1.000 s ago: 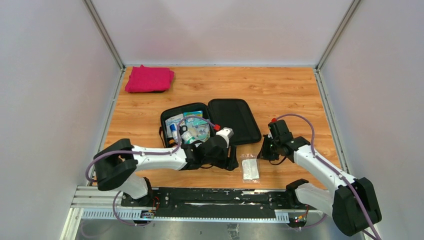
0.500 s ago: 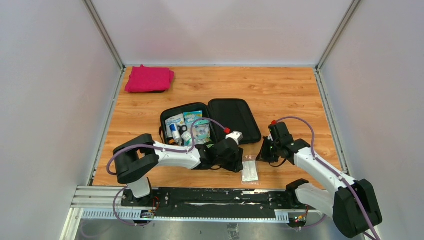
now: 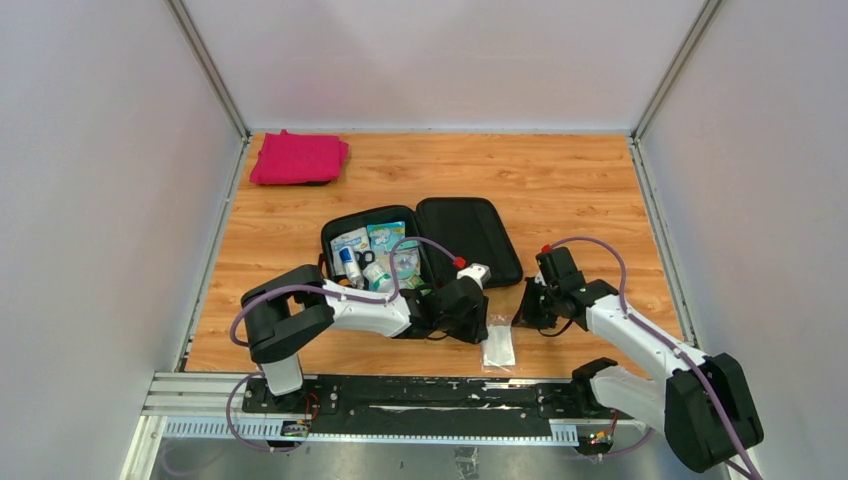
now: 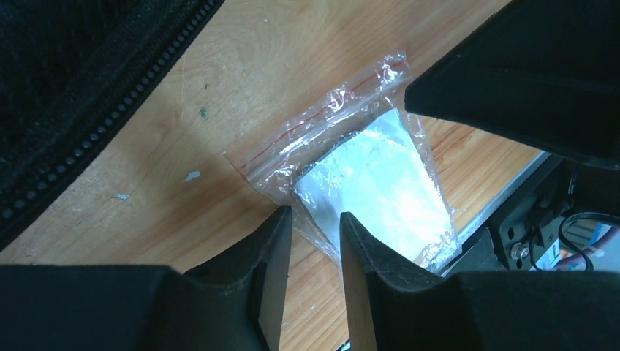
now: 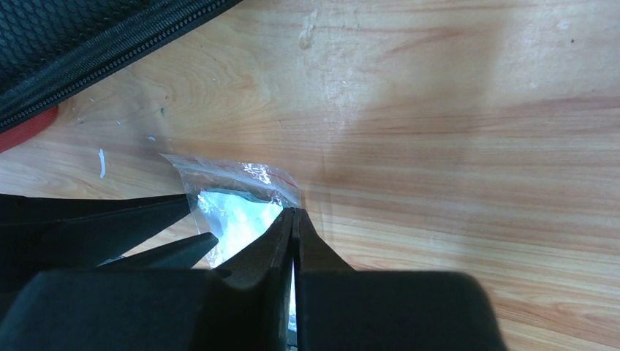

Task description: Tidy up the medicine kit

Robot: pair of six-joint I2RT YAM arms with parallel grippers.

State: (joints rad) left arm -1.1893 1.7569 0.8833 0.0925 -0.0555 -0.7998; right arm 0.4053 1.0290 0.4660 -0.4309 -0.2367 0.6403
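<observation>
The medicine kit (image 3: 468,240) lies open in the middle of the table, and the clear bag (image 4: 373,183) lies at its 5 o'clock. My left gripper (image 4: 314,216) straddles the bag's edge with fingers a little apart, holding nothing. The right gripper (image 5: 294,213) is pressed closed at the bag's 2 o'clock. I should lower the left one flat and pinch slowly.

2 slightly parted fingers (image 4: 269,257) of the left gripper (image 4: 314,219) straddle one edge of a clear bag (image 4: 369,183).

Glossy, crinkled clear plastic bag (image 4: 365,175) on smooth wood-grain table (image 4: 219,80); matt black woven-fabric medicine kit (image 4: 66,73).
</observation>
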